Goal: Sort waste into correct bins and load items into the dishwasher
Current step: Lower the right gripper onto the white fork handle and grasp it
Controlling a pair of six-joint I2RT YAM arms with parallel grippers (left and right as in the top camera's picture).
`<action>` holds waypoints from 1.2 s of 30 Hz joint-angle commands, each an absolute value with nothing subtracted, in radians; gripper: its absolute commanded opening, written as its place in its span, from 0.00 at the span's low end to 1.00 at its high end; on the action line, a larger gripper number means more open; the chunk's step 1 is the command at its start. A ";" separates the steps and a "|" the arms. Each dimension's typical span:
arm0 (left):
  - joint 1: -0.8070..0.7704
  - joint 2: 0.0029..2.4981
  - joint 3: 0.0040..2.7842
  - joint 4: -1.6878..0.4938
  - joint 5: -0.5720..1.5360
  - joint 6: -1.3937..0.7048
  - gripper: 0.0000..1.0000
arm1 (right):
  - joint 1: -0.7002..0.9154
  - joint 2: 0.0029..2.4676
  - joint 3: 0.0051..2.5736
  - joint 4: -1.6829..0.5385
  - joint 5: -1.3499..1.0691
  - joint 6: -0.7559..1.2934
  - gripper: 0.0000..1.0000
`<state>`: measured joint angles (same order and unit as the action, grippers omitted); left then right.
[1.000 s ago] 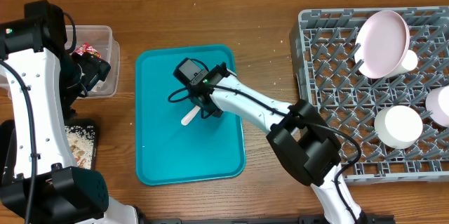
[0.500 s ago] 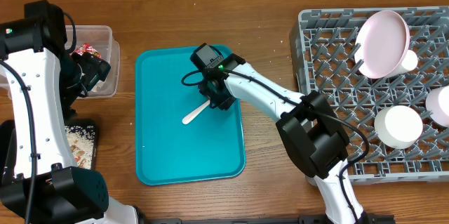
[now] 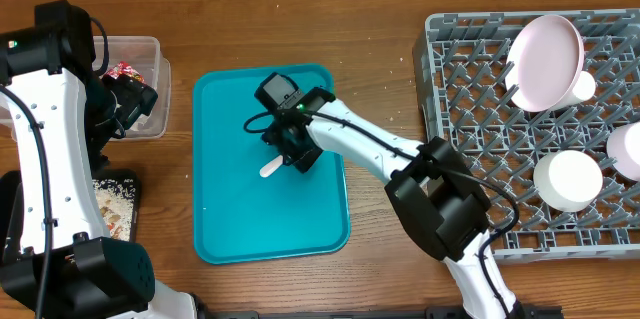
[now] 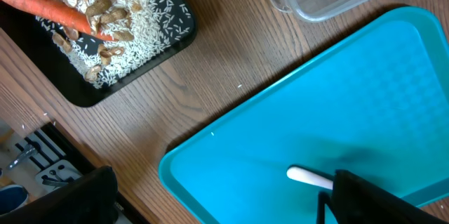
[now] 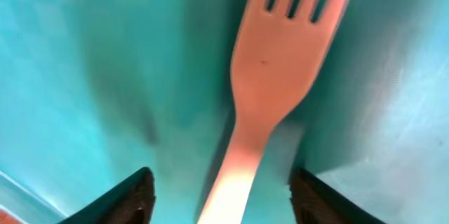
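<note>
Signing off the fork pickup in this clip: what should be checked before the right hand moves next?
1. Fork sits between the right hand's fingers: ok.
2. Right hand open, not touching the fork: ok.
3. Fork lies flat on the teal tray: ok.
4. Fingertips low enough to catch the handle: cannot tell.
5. Dish rack has free pegs: ok.
6. Left hand away from the tray, by the clear tub: ok.

Wooden counter (image 3: 400, 19): teal tray (image 3: 230, 199) centre, clear tub (image 3: 160, 124) and black tray (image 3: 128, 221) left, grey dish rack (image 3: 470, 79) right.
</note>
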<state>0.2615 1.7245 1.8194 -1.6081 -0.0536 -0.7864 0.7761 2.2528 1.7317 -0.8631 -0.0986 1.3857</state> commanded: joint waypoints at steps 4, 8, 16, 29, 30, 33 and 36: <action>0.254 1.730 1.819 -1.610 -0.062 -0.789 1.00 | 0.780 2.372 1.689 -0.874 0.010 1.436 0.59; 0.254 1.730 1.819 -1.610 -0.062 -0.789 1.00 | 0.766 2.385 1.689 -0.874 0.016 1.436 0.47; 0.254 1.730 1.819 -1.610 -0.062 -0.789 1.00 | 0.761 2.385 1.689 -0.912 0.093 1.436 0.31; 0.254 1.730 1.819 -1.610 -0.062 -0.789 1.00 | 0.753 2.385 1.691 -0.920 0.040 1.435 0.14; 0.254 1.730 1.819 -1.610 -0.062 -0.789 1.00 | 0.746 2.384 1.695 -0.923 0.023 1.431 0.14; 0.254 1.730 1.819 -1.610 -0.062 -0.789 1.00 | 0.704 2.377 1.731 -0.951 -0.022 1.342 0.11; 0.254 1.730 1.819 -1.610 -0.062 -0.789 1.00 | 0.664 2.351 1.781 -0.987 -0.029 1.216 0.04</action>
<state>0.2615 1.7245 1.8194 -1.6081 -0.0540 -0.7864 0.7151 2.2829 1.7832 -0.9638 -0.0269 1.3430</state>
